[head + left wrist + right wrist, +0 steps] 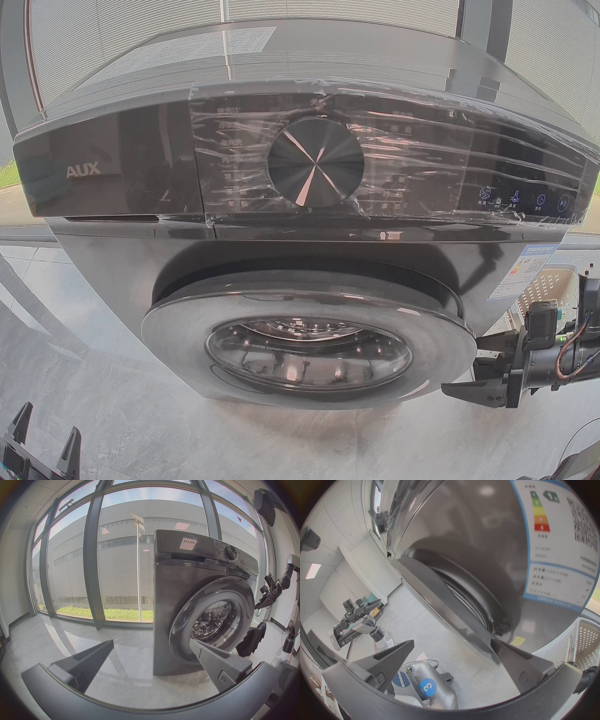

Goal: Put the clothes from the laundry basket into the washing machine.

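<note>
Right gripper [478, 369] is held level at the right-hand rim of the washing machine [300, 250] door [309, 350], with its two fingers spread apart and nothing between them. In the right wrist view one fingertip [497, 645] is seen just beside the door's outer edge, while the other fingertip is out over the pale floor [125, 412]. Whether that fingertip actually touches the rim cannot be told. The door is seen standing ajar, and through its round glass the metal drum is visible. The laundry basket [550, 287], white and perforated, is placed just behind the right gripper, beside the machine's right side. A dark garment [251, 639] is draped over the basket, below that gripper as shown in the left wrist view. An energy label [559, 542] is stuck on the machine front, above the right gripper. Left gripper [49, 425] is held low, well apart from the machine and from the right gripper, with its fingers likewise spread and empty; the whole machine front is seen beyond it.
</note>
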### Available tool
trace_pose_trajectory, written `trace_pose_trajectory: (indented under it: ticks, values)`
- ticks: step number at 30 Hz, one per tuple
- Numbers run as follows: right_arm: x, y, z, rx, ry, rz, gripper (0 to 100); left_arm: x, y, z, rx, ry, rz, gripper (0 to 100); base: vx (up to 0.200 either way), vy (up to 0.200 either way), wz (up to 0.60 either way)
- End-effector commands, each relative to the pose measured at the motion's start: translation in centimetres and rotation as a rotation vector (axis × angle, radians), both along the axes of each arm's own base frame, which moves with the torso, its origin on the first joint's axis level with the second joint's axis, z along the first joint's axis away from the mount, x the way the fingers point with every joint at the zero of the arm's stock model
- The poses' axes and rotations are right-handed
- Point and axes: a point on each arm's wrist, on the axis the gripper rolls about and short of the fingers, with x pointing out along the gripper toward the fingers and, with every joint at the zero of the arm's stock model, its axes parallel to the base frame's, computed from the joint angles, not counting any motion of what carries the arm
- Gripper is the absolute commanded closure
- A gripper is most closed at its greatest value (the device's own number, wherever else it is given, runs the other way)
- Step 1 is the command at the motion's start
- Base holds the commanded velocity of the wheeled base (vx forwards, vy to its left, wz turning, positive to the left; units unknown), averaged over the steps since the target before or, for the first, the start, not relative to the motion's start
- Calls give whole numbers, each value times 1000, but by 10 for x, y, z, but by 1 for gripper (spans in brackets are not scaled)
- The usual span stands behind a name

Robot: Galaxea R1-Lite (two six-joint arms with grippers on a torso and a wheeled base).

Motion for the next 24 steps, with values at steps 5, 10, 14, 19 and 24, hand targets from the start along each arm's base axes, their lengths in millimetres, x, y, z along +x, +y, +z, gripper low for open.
trace_pose_trajectory:
  ticks: [5,10,14,19,24]
  values:
    - [-17,-6,-2,4,-8,12,0,0,0,-5,0,-3,0,0,0,0,0]
    - [-10,-6,0,-2,-24,-18,0,0,0,-5,0,-3,-1,0,0,0,0]
    - [6,-3,4,-11,-41,-71,0,0,0,-5,-2,-3,-1,0,-150,0,0]
    - [14,2,-3,-18,-38,-67,0,0,0,-5,0,-3,-1,0,-120,0,0]
    - [12,3,-9,-27,-21,-56,0,0,0,-5,0,-3,-1,0,0,0,0]
